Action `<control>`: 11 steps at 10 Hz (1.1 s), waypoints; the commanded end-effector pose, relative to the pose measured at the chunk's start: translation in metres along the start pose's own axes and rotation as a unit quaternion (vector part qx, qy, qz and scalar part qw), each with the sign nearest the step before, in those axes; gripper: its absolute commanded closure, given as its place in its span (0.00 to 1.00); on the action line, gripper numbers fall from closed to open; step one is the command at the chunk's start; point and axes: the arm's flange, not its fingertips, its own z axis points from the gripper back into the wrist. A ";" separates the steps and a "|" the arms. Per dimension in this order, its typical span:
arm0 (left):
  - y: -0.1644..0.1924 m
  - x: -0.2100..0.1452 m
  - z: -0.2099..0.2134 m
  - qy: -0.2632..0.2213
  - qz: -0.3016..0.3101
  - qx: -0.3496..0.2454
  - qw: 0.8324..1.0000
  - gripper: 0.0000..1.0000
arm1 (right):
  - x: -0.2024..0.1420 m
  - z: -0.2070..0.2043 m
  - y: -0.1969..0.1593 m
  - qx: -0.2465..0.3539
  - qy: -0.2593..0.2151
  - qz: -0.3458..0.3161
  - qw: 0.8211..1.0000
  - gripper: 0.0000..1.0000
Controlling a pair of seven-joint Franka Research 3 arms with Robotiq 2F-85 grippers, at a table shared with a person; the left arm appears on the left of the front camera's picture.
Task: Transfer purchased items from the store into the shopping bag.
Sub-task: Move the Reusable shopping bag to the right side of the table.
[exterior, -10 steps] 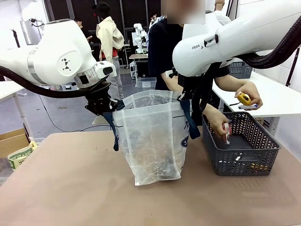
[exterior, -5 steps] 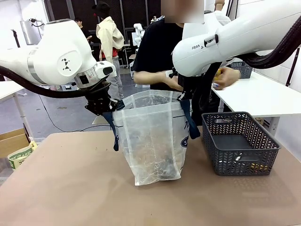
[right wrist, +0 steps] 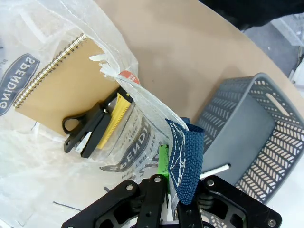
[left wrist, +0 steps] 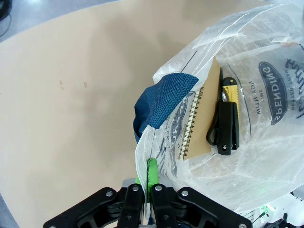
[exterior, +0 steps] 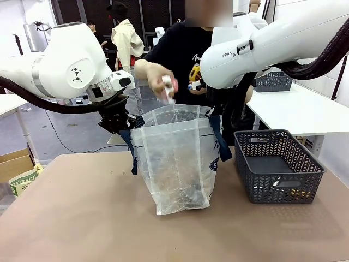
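L: left end effector (left wrist: 148, 172) clenched on shopping bag (exterior: 174, 164) rim | R: right end effector (right wrist: 167, 164) likewise | print: "SPENDING"

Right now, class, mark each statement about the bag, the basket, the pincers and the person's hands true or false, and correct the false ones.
1. The left pincer is shut on the bag's rim. True.
2. The basket stands on the robot's left of the bag. False: it stands on the robot's right.
3. A spiral notebook lies in the bag. True.
4. The person's hands are empty. False: one hand holds a small white item above the bag, and the other holds a yellow item.
5. The right pincer is open, clear of the bag. False: it is shut on the bag's rim, beside a blue handle.
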 end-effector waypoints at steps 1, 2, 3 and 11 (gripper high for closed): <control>0.001 -0.003 0.002 -0.003 0.007 0.002 1.000 1.00 | -0.001 0.000 -0.001 -0.001 0.001 -0.001 1.000 1.00; 0.001 -0.003 0.002 -0.003 0.007 0.002 1.000 1.00 | -0.001 0.000 -0.001 -0.001 0.001 -0.001 1.000 1.00; 0.001 -0.003 0.002 -0.003 0.007 0.002 1.000 1.00 | -0.001 0.000 -0.001 -0.001 0.001 -0.001 1.000 1.00; 0.001 -0.003 0.002 -0.003 0.007 0.002 1.000 1.00 | -0.001 0.000 -0.001 -0.001 0.001 -0.001 1.000 1.00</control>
